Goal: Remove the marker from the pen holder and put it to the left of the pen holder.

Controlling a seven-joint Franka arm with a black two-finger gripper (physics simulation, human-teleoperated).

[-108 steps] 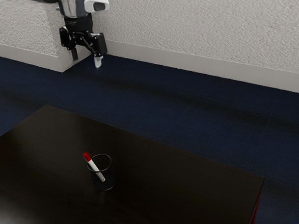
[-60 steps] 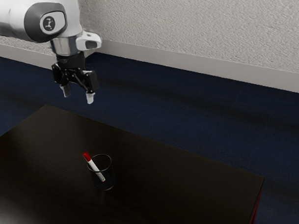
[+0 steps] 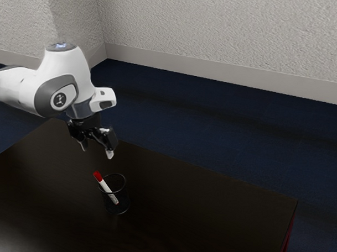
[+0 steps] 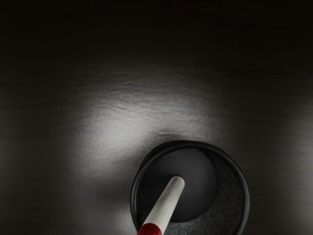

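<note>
Your black two-finger gripper (image 3: 97,151) is apart, empty; red-capped white marker (image 3: 106,187) in round black mesh pen holder (image 3: 122,204). Whole pick-and-place remains.

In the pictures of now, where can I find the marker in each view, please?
Exterior view: the marker leans in the pen holder, red end up, below the gripper.
Wrist view: the marker shows its white part inside the holder's round opening, red part nearer the camera.
Shared landmark: the holder's dark round rim.
</note>
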